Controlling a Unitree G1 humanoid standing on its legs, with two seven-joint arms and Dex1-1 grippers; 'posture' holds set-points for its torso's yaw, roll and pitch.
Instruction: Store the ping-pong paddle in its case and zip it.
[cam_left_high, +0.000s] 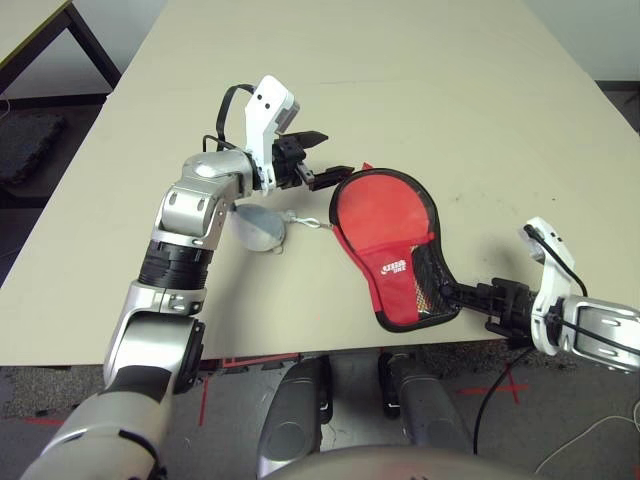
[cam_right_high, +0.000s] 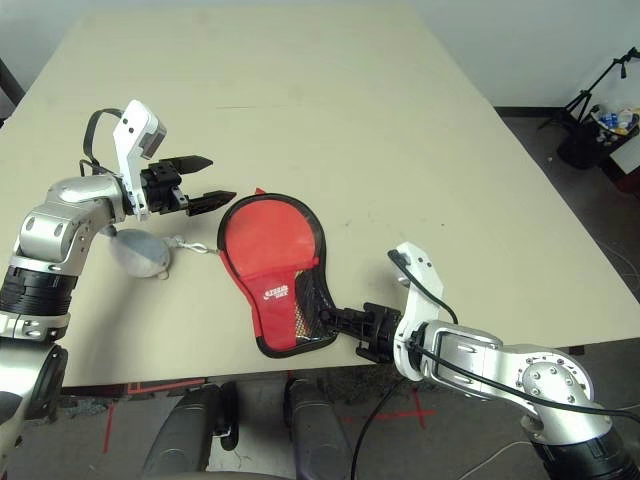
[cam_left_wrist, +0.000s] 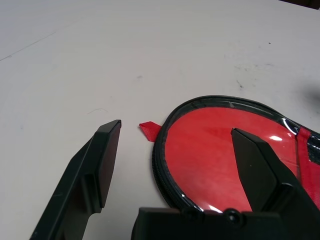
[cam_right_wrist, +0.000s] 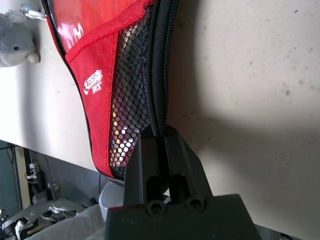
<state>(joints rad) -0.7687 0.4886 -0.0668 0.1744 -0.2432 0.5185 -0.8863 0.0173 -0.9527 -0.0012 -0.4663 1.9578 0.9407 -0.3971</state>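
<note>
The wide beige table (cam_left_high: 420, 90) carries everything, its far end cut off by the top edge of the left eye picture. On its near part, close to the front edge, lies the flat paddle-shaped red fabric case (cam_left_high: 385, 225) with a black zipper edge, a small white logo and a black mesh panel at its narrow end. The round end points away from the robot, the narrow end toward the table's front edge. A clear shiny panel covers the round red area, and whether the ping-pong paddle sits under it cannot be made out; only a pale patch shows through the mesh in the right wrist view.

The right gripper (cam_right_high: 345, 322) has its two black fingers pressed together on the case's black zippered edge at the narrow end. The left gripper (cam_left_high: 322, 162) hovers at the far left rim of the round end, its fingers (cam_left_wrist: 97, 160) spread apart, with one over the table and the other over the case.

A small grey soft toy (cam_left_high: 258, 226) lies left of the case, partly hidden by the left forearm, its white cord (cam_left_high: 308, 224) reaching toward the case. A small red tab (cam_left_wrist: 148, 130) sticks out from the case rim.
</note>
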